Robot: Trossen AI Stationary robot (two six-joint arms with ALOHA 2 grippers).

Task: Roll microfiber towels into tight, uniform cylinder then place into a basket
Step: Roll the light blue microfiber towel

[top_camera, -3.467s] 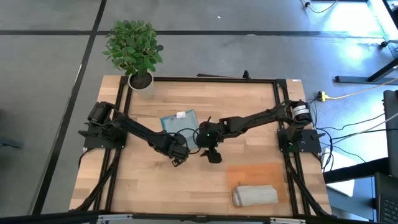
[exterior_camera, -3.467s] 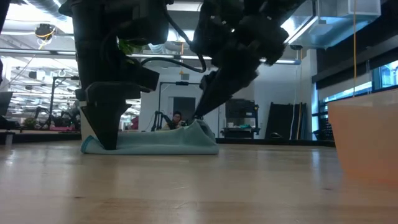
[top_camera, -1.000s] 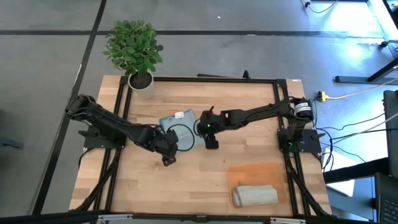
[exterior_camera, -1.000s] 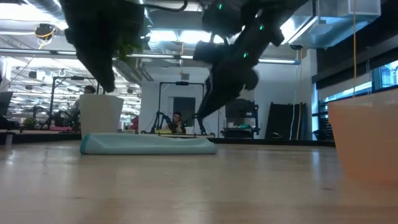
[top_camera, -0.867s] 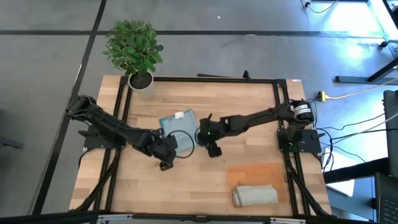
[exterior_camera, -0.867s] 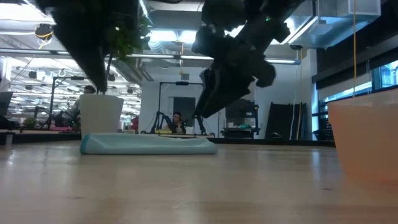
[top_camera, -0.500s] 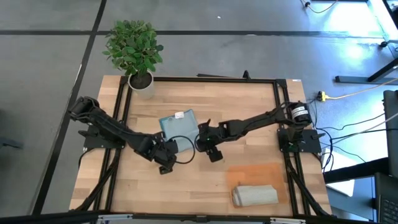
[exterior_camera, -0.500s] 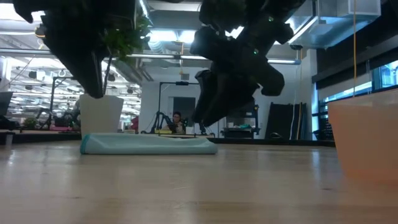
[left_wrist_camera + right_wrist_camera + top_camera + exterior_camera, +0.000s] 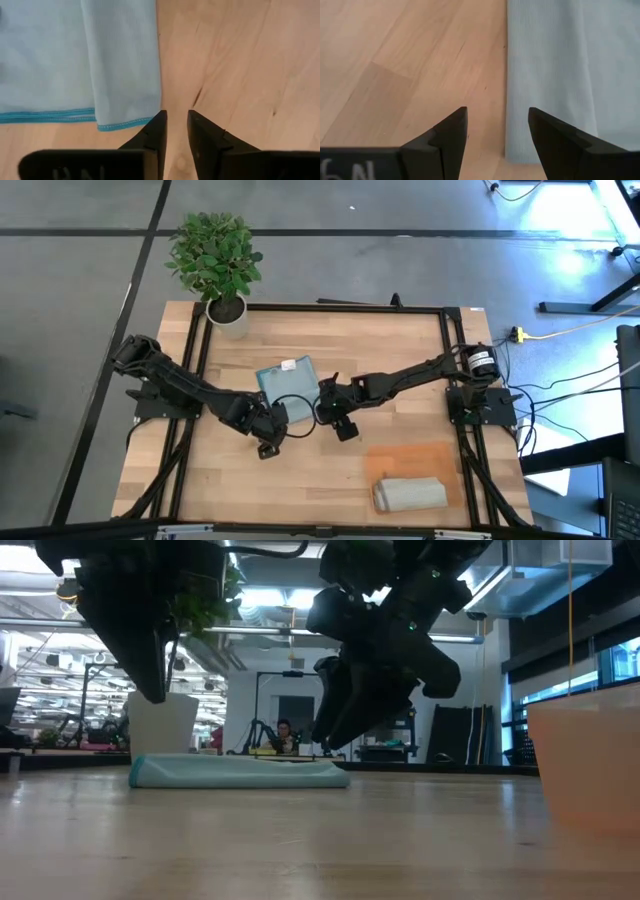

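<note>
1. Centrally, the pale blue towel (image 9: 288,383) is lying flat and folded on the table (image 9: 400,350), its near edge facing both grippers; nothing is holding it. Its stitched hem is showing doubled layers in the left wrist view (image 9: 90,60).

2. Meanwhile the grey-beige towel (image 9: 410,494) is resting as a roll at the near edge of the orange-brown basket (image 9: 412,460), well apart from the blue one. From overhead I cannot tell whether it is sitting fully inside.

3. Left gripper (image 9: 266,444) is hanging just off the blue towel's near left corner, fingers (image 9: 156,131) narrowly parted and empty, over bare wood. Risk, as I judge it: with so slim a gap the tips may be skating past the hem or pinching one layer only, and the roll would be starting crooked.

4. Right gripper (image 9: 344,427) is hovering by the near right corner, fingers (image 9: 451,134) spread moderately wide, holding nothing; the towel edge (image 9: 545,75) is lying beside one finger, not between the two. Risk: it may be closing on air, or shoving the cloth sideways.

5. Uneven pick-up heights between the two arms could be producing a cone, not a tight cylinder.

6. Arms are nearly meeting over the table's middle; a collision is looking possible if both swing inward.

7. Potted plant (image 9: 216,260) is standing at the far left corner, clear of the work.
</note>
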